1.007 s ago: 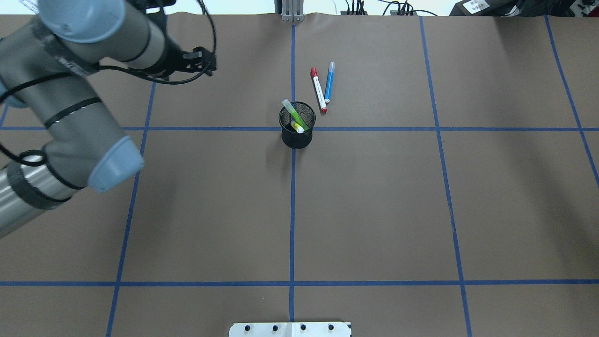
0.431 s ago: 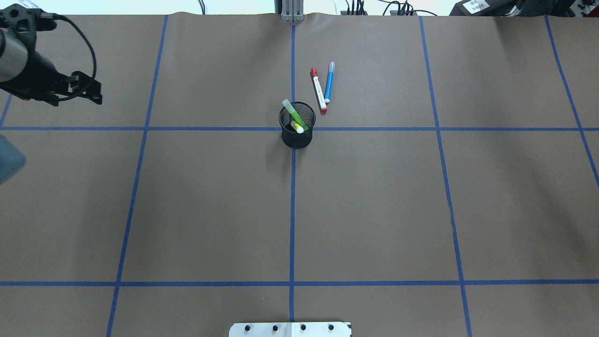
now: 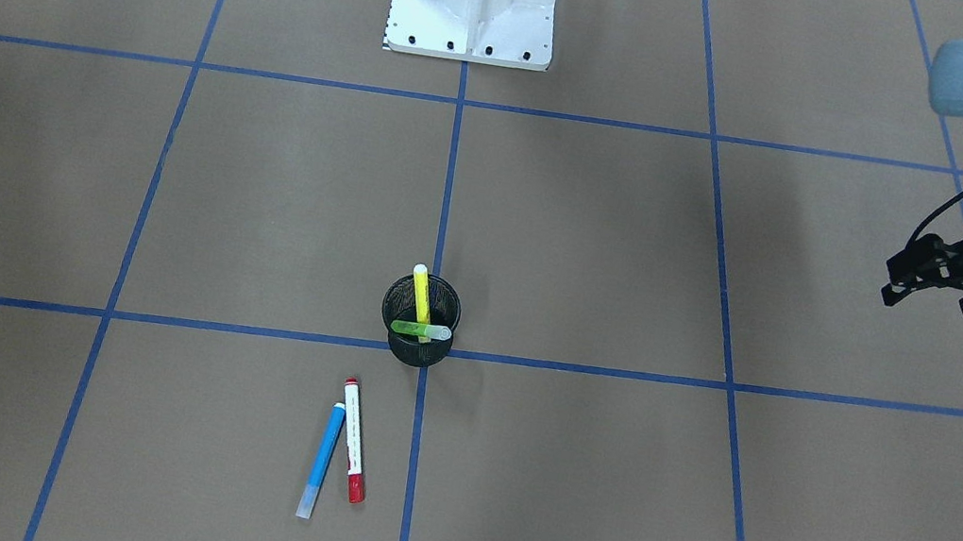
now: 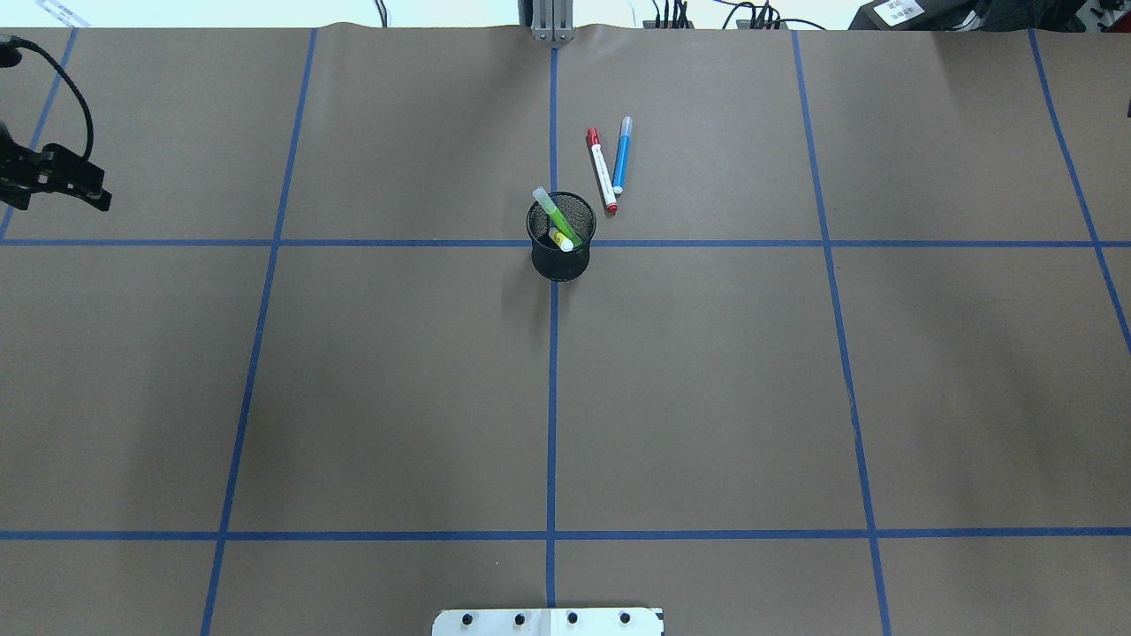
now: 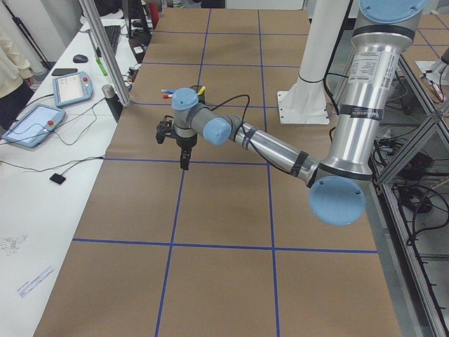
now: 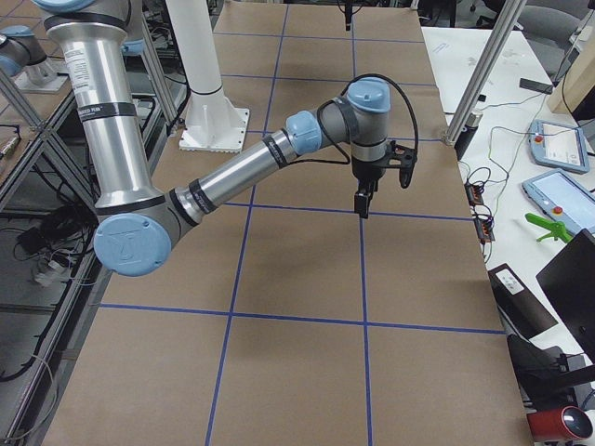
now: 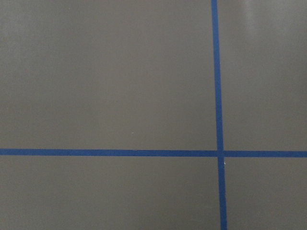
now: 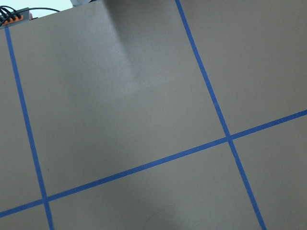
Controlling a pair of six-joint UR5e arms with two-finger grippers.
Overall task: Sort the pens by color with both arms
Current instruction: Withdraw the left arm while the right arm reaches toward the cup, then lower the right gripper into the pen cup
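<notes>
Plainly, the pens (image 3: 352,439) lie well apart from the left pincer (image 3: 928,299).

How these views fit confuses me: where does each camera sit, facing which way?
Front-facing: across the table, facing the pedestal; left gripper at right edge.
Overhead: behind the robot, looking down; left gripper at left edge.
Exterior left: table's left end, looking along it; left arm near.
Exterior right: opposite end; right arm near.
Left wrist: straight down on taped paper; no body.
Right wrist: likewise.
Shared: front-facing and overhead both show the mesh cup.
</notes>
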